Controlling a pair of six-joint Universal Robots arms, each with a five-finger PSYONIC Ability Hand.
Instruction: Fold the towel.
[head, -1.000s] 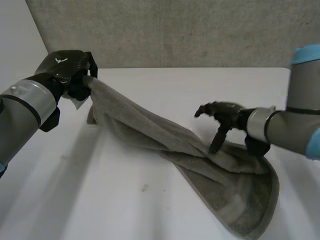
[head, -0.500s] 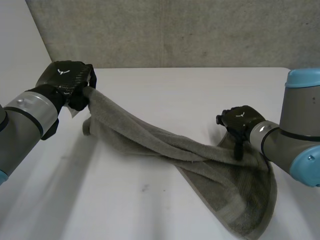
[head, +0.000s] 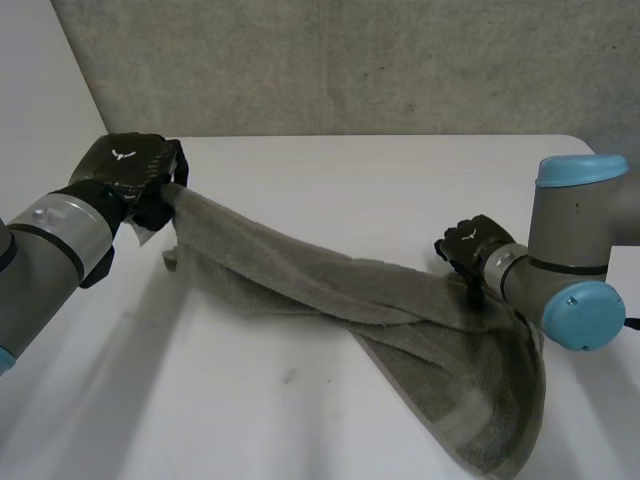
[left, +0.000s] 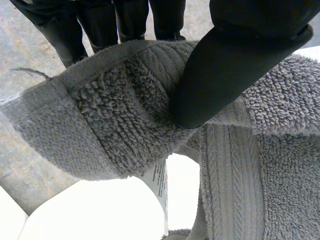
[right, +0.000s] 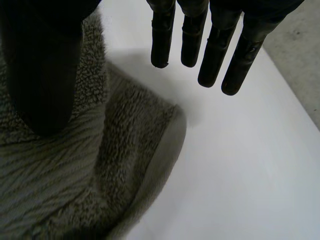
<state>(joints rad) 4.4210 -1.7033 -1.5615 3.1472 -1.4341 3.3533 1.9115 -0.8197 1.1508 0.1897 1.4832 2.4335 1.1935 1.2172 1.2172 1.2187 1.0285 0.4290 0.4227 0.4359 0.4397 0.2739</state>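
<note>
While left hand (head: 125, 165) pinches it, towel (head: 330, 285) stretches toward right hand (head: 468, 240)

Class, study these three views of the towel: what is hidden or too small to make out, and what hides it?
Left wrist view: the left hand's fingers end behind the towel they pinch.
Left wrist view: print on the towel's label is too small to read.
Right wrist view: the right hand's thumb covers where it may touch the towel.
Head view: the right arm hides part of the towel's edge.
</note>
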